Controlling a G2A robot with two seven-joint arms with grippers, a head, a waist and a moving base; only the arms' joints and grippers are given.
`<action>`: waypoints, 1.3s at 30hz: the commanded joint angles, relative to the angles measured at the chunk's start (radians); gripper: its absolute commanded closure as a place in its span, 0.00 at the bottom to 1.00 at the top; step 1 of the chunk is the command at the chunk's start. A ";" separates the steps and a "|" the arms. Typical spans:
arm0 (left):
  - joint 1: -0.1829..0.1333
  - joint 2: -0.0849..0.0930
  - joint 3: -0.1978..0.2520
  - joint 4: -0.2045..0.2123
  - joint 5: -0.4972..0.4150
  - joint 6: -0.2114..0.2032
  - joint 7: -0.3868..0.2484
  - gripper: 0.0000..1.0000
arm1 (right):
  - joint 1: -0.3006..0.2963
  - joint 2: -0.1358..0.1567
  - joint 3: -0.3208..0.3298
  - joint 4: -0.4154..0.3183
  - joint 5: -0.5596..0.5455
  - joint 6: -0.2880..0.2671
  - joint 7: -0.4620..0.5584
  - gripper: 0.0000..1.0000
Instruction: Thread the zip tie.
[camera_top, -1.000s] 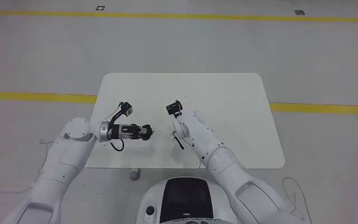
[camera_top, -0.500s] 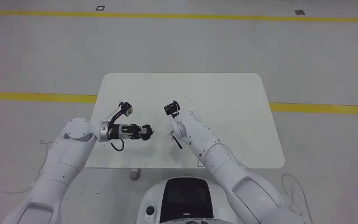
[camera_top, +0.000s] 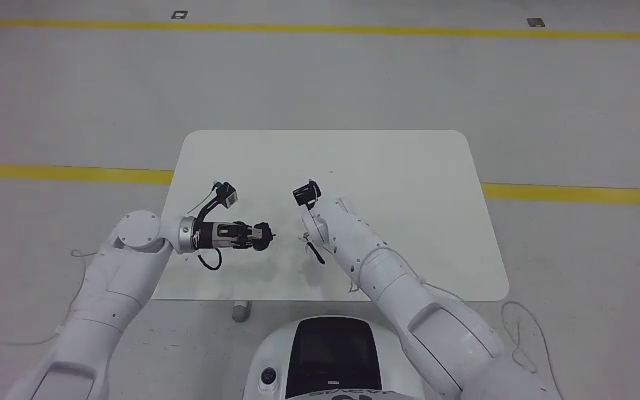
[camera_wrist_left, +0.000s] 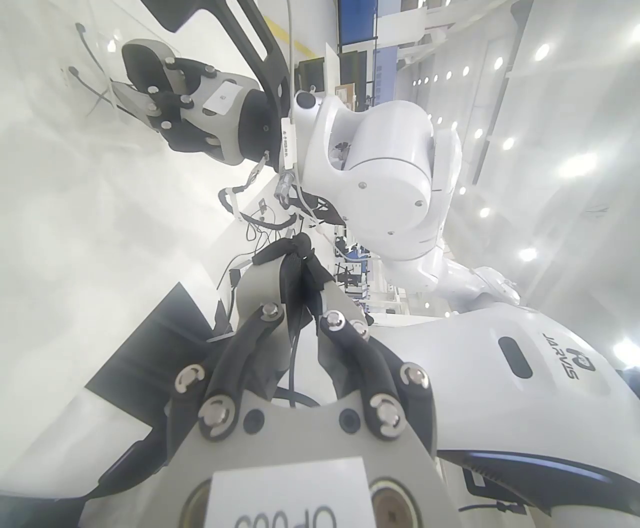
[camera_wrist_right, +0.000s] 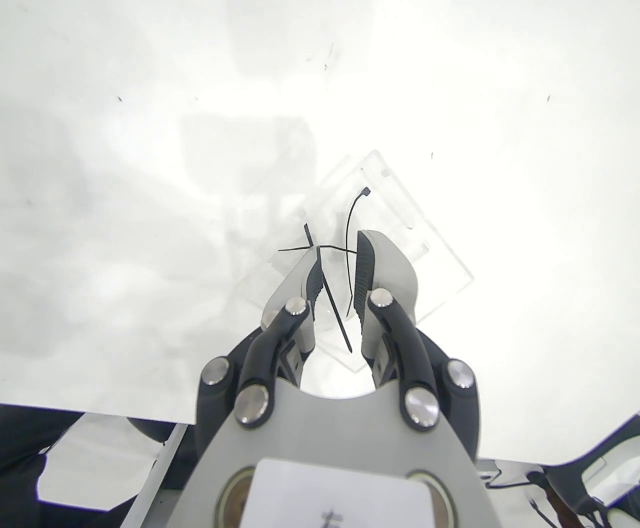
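Right claw (camera_wrist_right: 339, 250), spread, hanging over the loose zip ties (camera_wrist_right: 348, 220) on a clear plate (camera_wrist_right: 440, 250) near the front edge of the table (camera_top: 420, 180); left claw (camera_wrist_left: 299, 260) pressed together; pickup in hand, by my judgement, so you next want the right claw lowered astride one strap, then closed.

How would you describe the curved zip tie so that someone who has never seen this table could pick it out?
Find the white table, then the clear plastic plate on it beneath the open right end effector. Of the black ties crossing there, this zip tie alone bows in an arc; the others run nearly straight.
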 joint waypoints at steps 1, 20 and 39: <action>0.000 0.000 0.000 0.000 0.000 0.000 0.000 1.00 | 0.007 -0.003 -0.001 0.016 0.006 0.001 -0.010 0.84; 0.000 0.000 0.000 0.000 0.000 0.000 0.000 1.00 | 0.069 -0.030 -0.009 0.157 0.057 -0.002 -0.069 0.82; 0.000 0.000 0.000 0.000 0.000 0.000 0.000 1.00 | 0.108 -0.049 -0.015 0.230 0.092 -0.013 -0.087 1.00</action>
